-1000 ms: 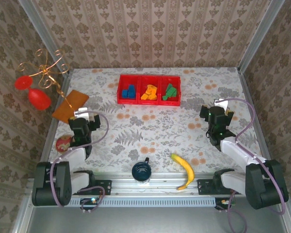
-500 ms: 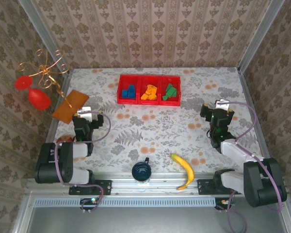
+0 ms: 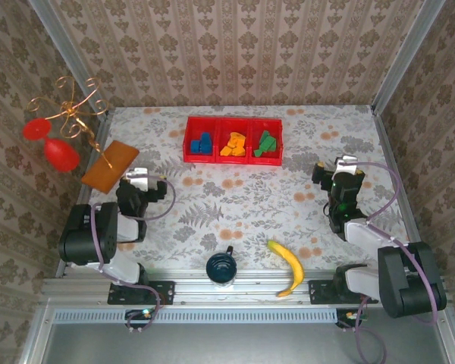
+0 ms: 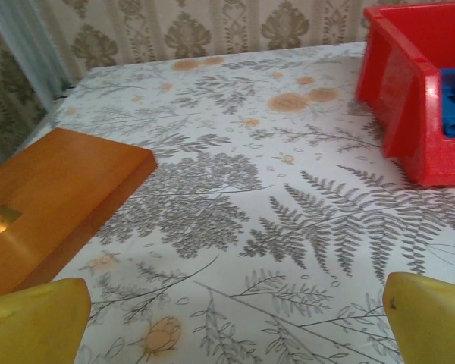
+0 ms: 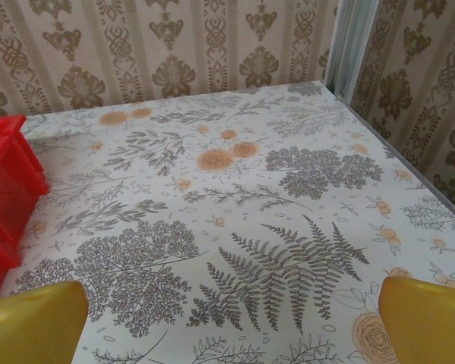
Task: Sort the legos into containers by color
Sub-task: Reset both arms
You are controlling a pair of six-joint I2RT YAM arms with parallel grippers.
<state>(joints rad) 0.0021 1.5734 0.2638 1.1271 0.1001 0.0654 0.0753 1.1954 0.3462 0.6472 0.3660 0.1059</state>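
Top external view: a red tray w/ 3 square compartments is seen at the far centre of the counter, long side running left to right. Blue legos are piled in the left compartment, orange-yellow legos in the middle one and green legos in the right one. An orange-brown board is laid diagonally by the left edge, just beyond the left jaws. A dark blue cup is stood at the near edge, approx. centre, and a banana is laid to its right, apart from it. A gold-wire ornament w/ red pieces is seen at the left wall. Both arms are folded back low near their bases, one on each side of the counter. In the left wrist view the left jaws are held wide apart: yellow fingertips are seen at opposite bottom corners w/ bare counter between them, nothing gripped. The board lies ahead-left and the tray's blue end ahead-right. In the right wrist view the right jaws are likewise spread, fingertips at both corners, nothing gripped, and the tray's end is seen at the left edge, well apart.
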